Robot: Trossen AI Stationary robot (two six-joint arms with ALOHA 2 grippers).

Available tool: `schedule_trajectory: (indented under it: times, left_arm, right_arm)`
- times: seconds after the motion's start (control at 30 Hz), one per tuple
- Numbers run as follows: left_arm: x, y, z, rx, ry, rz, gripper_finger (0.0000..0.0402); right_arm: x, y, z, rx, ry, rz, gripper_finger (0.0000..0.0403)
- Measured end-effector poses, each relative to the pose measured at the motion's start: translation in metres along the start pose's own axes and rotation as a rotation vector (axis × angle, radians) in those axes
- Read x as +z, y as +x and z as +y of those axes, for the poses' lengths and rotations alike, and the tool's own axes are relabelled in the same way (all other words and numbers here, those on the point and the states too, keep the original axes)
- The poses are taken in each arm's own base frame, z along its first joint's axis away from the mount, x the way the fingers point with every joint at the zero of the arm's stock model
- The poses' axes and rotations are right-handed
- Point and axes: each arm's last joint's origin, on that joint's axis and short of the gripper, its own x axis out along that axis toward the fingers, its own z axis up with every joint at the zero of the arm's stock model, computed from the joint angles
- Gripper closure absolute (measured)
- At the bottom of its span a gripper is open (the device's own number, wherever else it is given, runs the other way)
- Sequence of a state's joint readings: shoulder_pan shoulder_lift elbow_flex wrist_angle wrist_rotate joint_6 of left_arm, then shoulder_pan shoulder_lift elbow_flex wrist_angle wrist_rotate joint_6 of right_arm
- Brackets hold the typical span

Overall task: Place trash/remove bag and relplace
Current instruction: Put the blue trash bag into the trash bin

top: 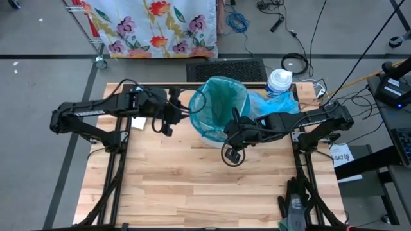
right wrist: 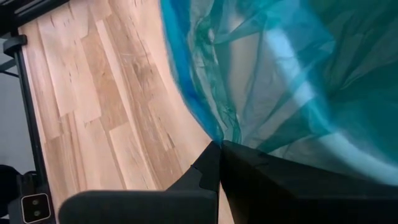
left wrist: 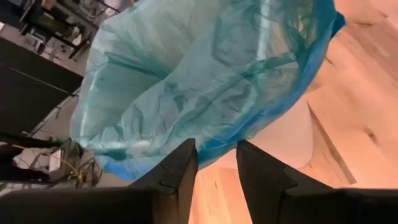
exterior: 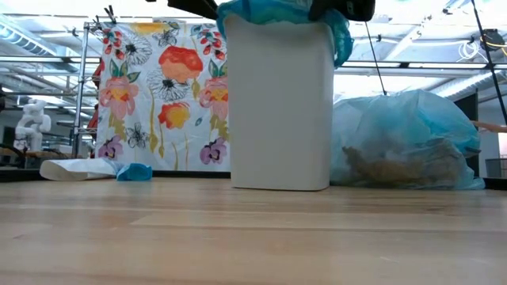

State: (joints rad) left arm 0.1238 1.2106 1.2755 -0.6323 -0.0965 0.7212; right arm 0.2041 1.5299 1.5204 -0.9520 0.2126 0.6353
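1. We see a small white bin standing upright at the far middle of the wooden table, lined with a teal-green bag whose edge folds down over the rim.
2. The left gripper hovers just beside the bin's rim on the left side; its two dark fingers stand apart with a gap between them, and the bag's blue edge shows in that gap.
3. The right gripper sits at the rim's near-right edge with its fingers pressed together, their tips against the blue-green plastic; we cannot tell whether any film is caught between them.
4. The bag, pale sky-blue and tied off full, lies on the table just to the right of the bin, touching or nearly touching it.
5. The trash shows as a brownish mass through the lower part of that translucent bag.
6. A white-capped container stands at the table's far edge, behind the full bag.
7. A floral cloth hangs on a rack beyond the table.
8. A white and blue bundle lies at the table's far left in the low view.
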Motion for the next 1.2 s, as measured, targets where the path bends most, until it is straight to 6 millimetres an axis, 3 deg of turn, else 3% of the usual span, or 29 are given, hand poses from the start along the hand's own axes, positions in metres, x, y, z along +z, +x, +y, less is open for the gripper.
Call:
schedule_trajectory:
  times: [0.4, 0.9, 1.03, 1.2]
  left_arm:
    - [-0.004, 0.027, -0.008, -0.086, -0.032, 0.077, 0.0394]
    - [-0.014, 0.071, -0.025, -0.275, -0.127, 0.179, 0.04]
    - [-0.015, 0.071, -0.025, -0.256, -0.146, 0.204, 0.04]
    - [-0.01, 0.052, -0.019, -0.209, -0.197, 0.153, 0.0389]
  right_arm:
    - [0.001, 0.0, 0.0, 0.002, 0.002, -0.004, 0.0403]
    - [-0.005, 0.001, -0.005, -0.079, 0.067, 0.025, 0.0403]
    - [-0.004, 0.001, -0.004, -0.076, 0.07, 0.025, 0.0403]
    - [-0.003, 0.001, -0.003, -0.062, 0.075, 0.008, 0.0399]
